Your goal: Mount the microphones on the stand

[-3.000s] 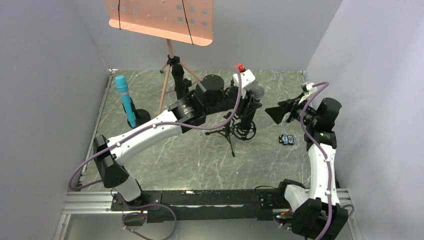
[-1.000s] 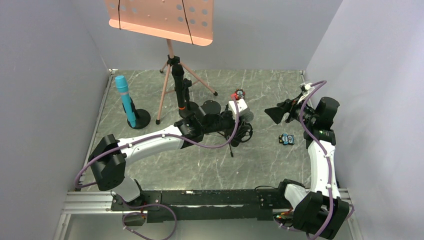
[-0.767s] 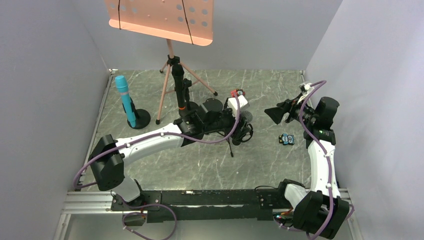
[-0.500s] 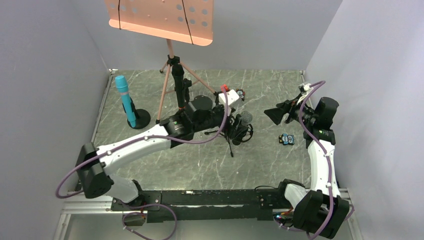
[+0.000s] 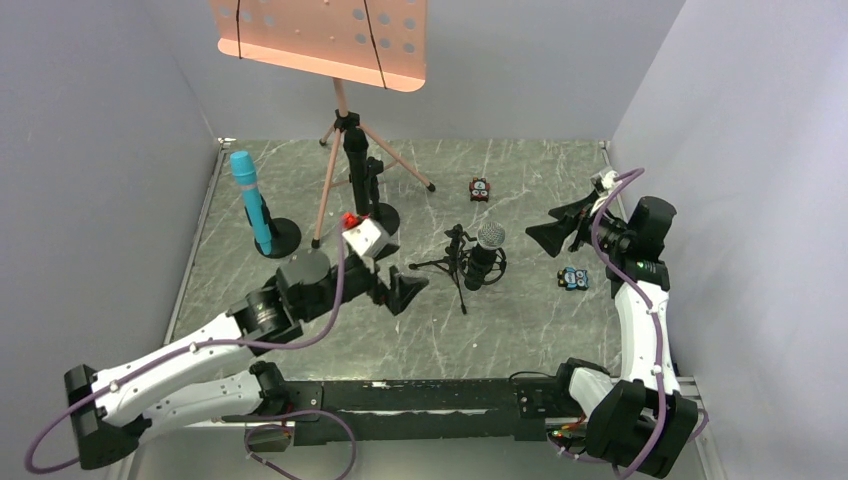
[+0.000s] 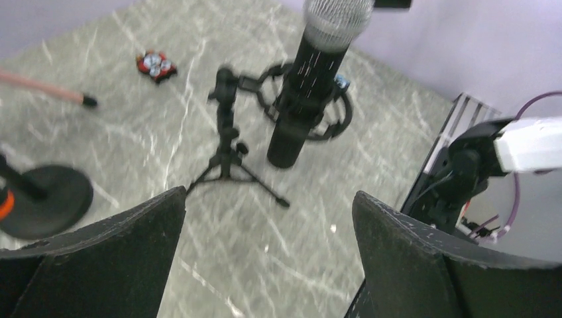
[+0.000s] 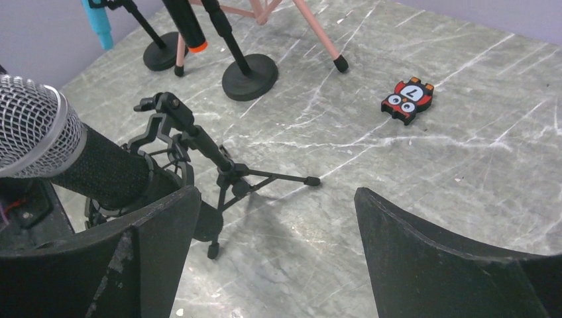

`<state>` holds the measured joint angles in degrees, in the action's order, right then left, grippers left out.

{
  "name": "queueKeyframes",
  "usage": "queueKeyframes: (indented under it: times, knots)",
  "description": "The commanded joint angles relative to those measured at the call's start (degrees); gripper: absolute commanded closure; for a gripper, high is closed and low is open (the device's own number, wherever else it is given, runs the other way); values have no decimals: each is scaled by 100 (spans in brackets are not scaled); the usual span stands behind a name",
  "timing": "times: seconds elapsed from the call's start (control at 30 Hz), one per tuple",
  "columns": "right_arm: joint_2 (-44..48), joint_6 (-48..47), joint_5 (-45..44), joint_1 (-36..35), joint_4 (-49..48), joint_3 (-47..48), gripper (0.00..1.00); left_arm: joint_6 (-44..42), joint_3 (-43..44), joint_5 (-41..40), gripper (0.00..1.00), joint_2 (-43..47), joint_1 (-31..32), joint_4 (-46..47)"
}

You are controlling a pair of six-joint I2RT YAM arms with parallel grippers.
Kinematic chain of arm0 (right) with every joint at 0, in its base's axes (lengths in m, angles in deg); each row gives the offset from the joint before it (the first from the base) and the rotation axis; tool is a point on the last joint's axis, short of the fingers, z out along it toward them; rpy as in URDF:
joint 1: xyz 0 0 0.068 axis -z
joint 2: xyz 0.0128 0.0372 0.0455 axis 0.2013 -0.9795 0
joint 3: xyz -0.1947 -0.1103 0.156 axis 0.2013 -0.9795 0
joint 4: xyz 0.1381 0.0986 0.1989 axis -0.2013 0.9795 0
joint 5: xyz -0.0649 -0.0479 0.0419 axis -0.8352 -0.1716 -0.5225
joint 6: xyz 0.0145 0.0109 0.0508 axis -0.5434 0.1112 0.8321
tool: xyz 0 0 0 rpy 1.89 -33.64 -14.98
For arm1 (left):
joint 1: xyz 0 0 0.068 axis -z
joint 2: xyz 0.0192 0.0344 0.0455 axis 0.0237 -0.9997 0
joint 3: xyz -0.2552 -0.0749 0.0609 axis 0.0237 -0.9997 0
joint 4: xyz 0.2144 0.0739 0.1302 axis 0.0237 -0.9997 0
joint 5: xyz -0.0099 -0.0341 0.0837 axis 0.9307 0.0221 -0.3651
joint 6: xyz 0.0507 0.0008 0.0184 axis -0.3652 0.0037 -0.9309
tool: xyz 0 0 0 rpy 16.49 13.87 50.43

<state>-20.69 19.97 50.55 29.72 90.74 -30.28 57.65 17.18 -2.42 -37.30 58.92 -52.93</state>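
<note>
While both pairs of fingers stand wide apart and empty, the silver-mesh microphone (image 6: 303, 93) rises ahead of the left gripper (image 6: 265, 265), toward its right finger. It is apparently seated in the ring of the tripod stand (image 6: 227, 142), though blur obscures this. The right gripper (image 7: 278, 265) has it beside its left finger.

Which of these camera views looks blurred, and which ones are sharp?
Left wrist: the silver-mesh microphone and the small tripod stand are smeared, as by motion. Right wrist: sharp, the red toy block crisp. Top external: even light, soft shadows, no glare.
</note>
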Motion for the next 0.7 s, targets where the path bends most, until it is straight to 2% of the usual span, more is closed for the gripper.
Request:
queueKeyframes:
  times: [0.0, 0.2, 0.4, 0.67]
  knots:
    - [72, -827, 455, 59, 147, -30, 8, 700, -823, -532, 1, 680, -2, -192]
    - [-54, -1676, 722, 59, 838, 159, 8, 1043, -1668, -623, 1, 1350, 1, -349]
    - [-194, -3546, 436, 61, 2909, 771, 8, 1270, -2421, -694, 1, 1661, -6, 109]
    - [312, -3458, 189, 65, 3037, 446, 7, 1178, -2708, -722, 1, 1154, -8, 531]
